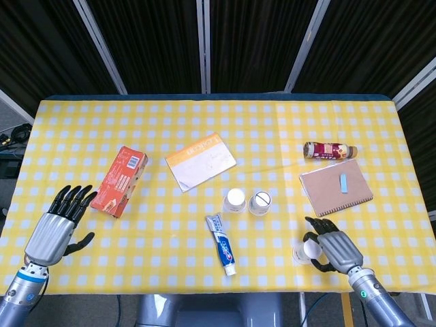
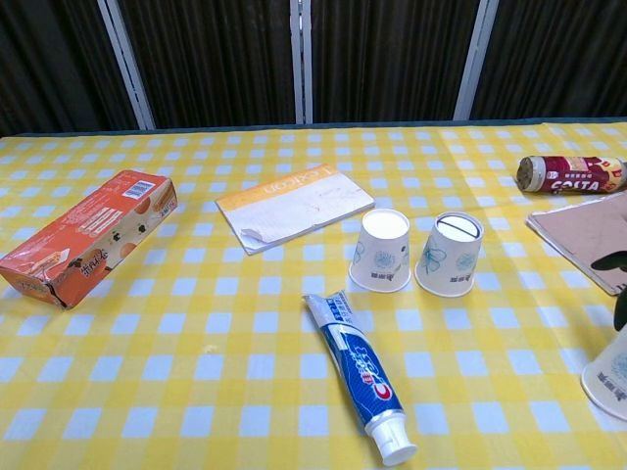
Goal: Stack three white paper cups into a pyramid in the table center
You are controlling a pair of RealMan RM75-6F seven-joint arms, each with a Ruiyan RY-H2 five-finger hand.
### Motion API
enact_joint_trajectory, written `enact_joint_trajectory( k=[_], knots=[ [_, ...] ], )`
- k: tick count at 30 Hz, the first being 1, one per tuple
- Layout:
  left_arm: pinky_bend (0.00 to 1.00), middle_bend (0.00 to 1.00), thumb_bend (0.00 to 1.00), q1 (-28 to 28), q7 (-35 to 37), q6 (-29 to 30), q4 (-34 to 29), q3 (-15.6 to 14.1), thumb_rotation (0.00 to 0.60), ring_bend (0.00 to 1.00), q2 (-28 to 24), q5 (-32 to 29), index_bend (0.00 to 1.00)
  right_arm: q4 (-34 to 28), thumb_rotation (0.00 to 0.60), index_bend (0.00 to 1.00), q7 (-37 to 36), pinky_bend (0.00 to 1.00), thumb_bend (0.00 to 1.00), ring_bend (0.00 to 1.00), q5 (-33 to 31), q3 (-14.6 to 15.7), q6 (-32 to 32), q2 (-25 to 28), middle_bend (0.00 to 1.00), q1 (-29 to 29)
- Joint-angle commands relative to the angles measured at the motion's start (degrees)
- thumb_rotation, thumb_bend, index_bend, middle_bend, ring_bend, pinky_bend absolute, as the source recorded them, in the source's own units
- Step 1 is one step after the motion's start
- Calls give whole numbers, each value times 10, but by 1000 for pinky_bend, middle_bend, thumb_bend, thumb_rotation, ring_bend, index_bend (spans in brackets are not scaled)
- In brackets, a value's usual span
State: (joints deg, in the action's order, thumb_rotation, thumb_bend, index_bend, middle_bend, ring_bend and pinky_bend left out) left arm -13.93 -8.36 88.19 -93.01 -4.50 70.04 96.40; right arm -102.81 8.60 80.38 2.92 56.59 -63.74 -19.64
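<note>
Two white paper cups stand upside down side by side near the table center, the left cup (image 1: 235, 200) (image 2: 380, 251) and the right cup (image 1: 259, 202) (image 2: 450, 255). A third white paper cup (image 1: 304, 251) (image 2: 608, 372) sits near the front right edge, base up and slightly tilted. My right hand (image 1: 335, 248) holds it from the right, with fingers above it and thumb below it. Only dark fingertips (image 2: 620, 307) show at the chest view's right edge. My left hand (image 1: 57, 228) hovers open over the front left of the table, holding nothing.
A toothpaste tube (image 1: 222, 243) lies just in front of the two cups. A white booklet (image 1: 201, 161) and an orange box (image 1: 120, 180) lie to the left. At the right lie a brown notebook (image 1: 335, 187) and a red bottle (image 1: 330, 150).
</note>
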Motion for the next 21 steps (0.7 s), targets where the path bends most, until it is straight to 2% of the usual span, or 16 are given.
enact_joint_trajectory(
  k=[1, 11, 21],
  knots=[
    [0, 0, 257, 1, 0, -1, 0, 1, 600, 0, 0, 2, 0, -1, 600, 422, 0, 26, 309, 0, 0, 0, 2, -1, 42, 0],
    [0, 0, 257, 5, 4, -3, -1, 7, 600, 0, -2, 5, 0, -23, 600, 423, -5, 28, 295, 0, 11, -13, 25, 18, 41, -2],
    [0, 0, 257, 4, 27, -18, 3, 21, 600, 0, -9, -11, 0, -136, 600, 436, 7, 48, 293, 0, -7, -106, 57, 83, 49, -52]
  ],
)
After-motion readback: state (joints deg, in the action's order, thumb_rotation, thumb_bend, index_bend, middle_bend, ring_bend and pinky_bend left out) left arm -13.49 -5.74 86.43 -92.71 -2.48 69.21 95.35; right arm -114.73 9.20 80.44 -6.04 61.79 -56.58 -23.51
